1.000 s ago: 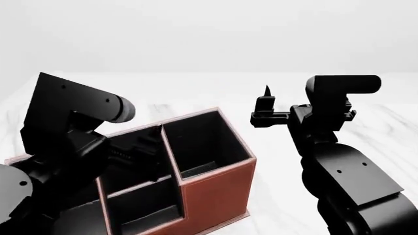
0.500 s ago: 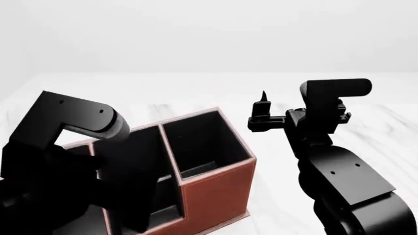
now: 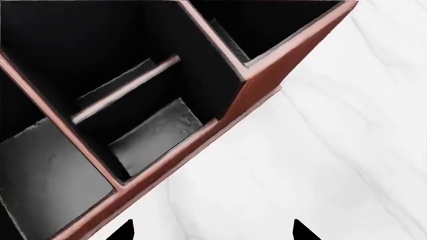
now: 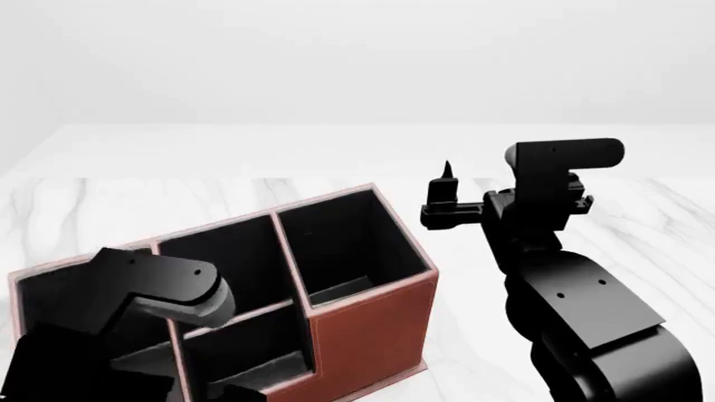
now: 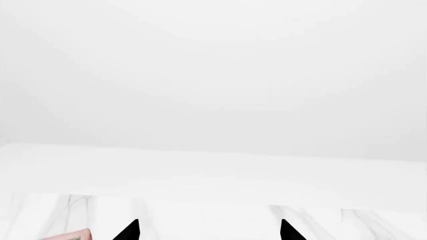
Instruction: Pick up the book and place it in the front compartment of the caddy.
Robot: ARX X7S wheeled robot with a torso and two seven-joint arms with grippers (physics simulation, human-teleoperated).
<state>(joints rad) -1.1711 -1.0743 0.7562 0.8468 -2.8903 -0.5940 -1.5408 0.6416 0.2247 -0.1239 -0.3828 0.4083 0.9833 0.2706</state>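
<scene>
The white marble bench (image 4: 625, 209) carries the caddy (image 4: 374, 322); its cells, including the narrow front compartment (image 3: 157, 135), hold no book. No book shows in any view, so by this evidence pick-up and placement both remain. The left gripper (image 3: 212, 231) hangs above the caddy and the right gripper (image 5: 209, 231) is raised clear, both with jaws wide and empty. No writing or brand is legible.

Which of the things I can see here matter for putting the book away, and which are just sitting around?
For the job: caddy; its front compartment; left jaws, open, by the caddy. No book shows in any view.

Just there: marble table; right jaws, open, raised off to the side.
</scene>
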